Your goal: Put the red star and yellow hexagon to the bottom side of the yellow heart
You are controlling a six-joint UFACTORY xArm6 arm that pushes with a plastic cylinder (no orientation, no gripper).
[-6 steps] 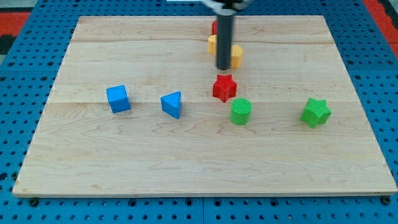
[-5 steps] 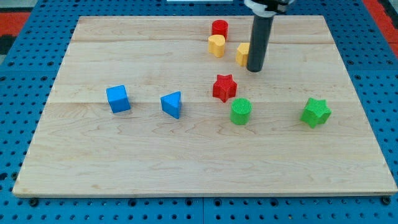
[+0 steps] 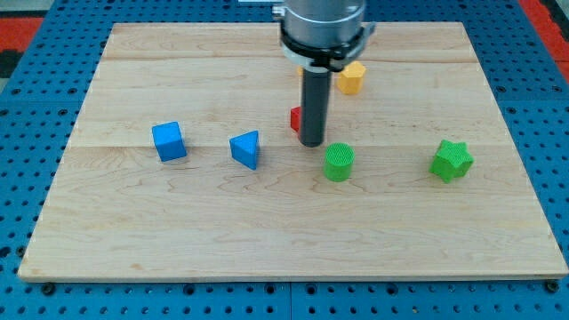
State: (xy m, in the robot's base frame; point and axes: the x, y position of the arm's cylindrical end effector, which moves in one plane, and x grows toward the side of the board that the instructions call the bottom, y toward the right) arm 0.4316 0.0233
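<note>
My tip [image 3: 311, 143] stands near the board's middle, right against the red star [image 3: 296, 119], which shows only as a red sliver at the rod's left side. The yellow hexagon [image 3: 351, 77] sits up and to the right of the tip, apart from it. The yellow heart is hidden behind the arm's head [image 3: 322, 27] at the view's top, and so is the red cylinder. The green cylinder [image 3: 339, 163] lies just right of and below the tip.
A blue cube [image 3: 169, 141] and a blue triangle [image 3: 246, 149] lie to the left of the tip. A green star [image 3: 452, 161] sits at the right. The wooden board [image 3: 178, 231] ends at a blue pegboard surround.
The rod has swung from beside the yellow hexagon down and left to the red star. The star has shifted slightly left and the green cylinder slightly left. The arm now hides the heart and red cylinder.
</note>
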